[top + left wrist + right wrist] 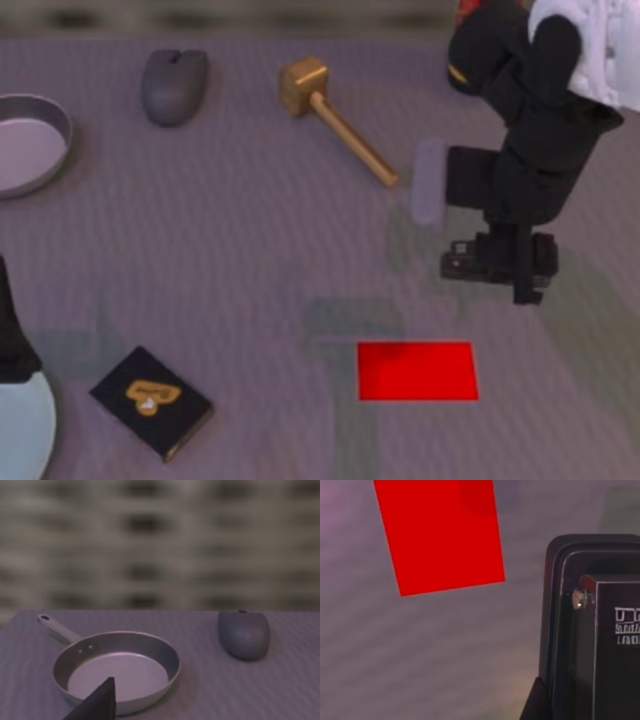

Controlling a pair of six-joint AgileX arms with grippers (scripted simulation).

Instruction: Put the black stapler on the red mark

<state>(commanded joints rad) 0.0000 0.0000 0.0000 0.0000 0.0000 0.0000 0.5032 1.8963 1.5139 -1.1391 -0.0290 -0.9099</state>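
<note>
Dim, purplish, even light, soft shadows on the table point(250, 250), everything slightly blurred, background perhaps out of focus.

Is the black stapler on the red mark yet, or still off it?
Off it. In the top view the black stapler sits under the right hand, beyond the red mark, whose whole surface shows bare.

The top view looks down at a slant on the grey-violet table point(250, 260), wide enough to take in both arms' ends. The left wrist view sits low near the table, facing level across it toward a blurred back wall; it shares with the top view the round grey metal frying pan point(117, 670) point(30, 140) and the dark grey computer mouse point(244, 634) point(175, 85). The right wrist view hangs close above the surface, facing down; it shares with the top view the flat bright red rectangular mark point(437, 532) point(418, 371) and the black stapler point(592, 630) point(495, 262).
</note>
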